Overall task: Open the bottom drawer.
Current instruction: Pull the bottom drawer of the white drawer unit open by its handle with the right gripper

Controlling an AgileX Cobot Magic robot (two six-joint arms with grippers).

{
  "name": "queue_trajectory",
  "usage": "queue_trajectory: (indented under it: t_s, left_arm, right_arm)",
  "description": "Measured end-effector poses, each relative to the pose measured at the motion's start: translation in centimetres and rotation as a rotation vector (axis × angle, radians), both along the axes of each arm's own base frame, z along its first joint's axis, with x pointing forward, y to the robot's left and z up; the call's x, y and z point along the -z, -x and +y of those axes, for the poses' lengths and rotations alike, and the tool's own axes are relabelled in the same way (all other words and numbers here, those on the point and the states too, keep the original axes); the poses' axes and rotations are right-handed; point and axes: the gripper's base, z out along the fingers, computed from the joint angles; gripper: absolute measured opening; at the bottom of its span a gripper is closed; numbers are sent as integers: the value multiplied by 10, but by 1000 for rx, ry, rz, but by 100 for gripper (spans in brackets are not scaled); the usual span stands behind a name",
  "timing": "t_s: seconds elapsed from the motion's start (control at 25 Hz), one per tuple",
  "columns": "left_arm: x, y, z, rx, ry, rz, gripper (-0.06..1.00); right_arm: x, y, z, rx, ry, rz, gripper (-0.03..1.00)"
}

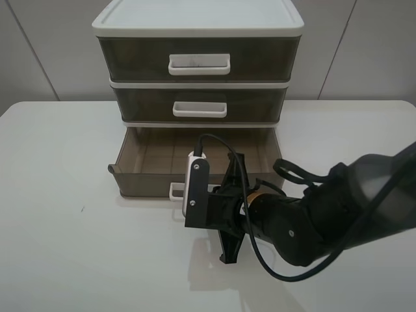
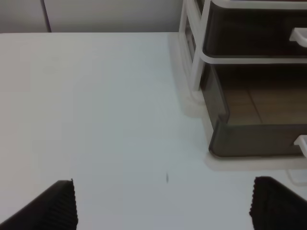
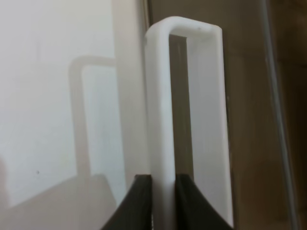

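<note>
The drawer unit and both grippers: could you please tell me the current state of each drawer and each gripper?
Top drawer, shut.
Middle drawer, shut.
Bottom drawer, pulled partly out, nothing seen inside.
Bottom drawer handle, pinched between the right gripper's fingers.
Right gripper, shut on that handle.
Left gripper, open, holding nothing.

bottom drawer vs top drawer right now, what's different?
The bottom drawer is pulled out, its inside showing; the top drawer is shut. The bottom drawer is shallower, the top drawer taller. The right gripper has its jaws shut on the bottom drawer's handle; the top drawer's handle is free. Both have smoky translucent fronts and white loop handles.
</note>
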Motion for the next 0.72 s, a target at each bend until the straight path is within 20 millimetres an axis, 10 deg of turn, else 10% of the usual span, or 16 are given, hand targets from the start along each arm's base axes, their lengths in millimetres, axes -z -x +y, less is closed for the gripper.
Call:
queue_trajectory:
  t_s: [0.72]
  left_arm:
    - [0, 0, 0, 0, 0, 0, 74]
  right_arm:
    - [-4, 7, -5, -7, 1, 14, 11]
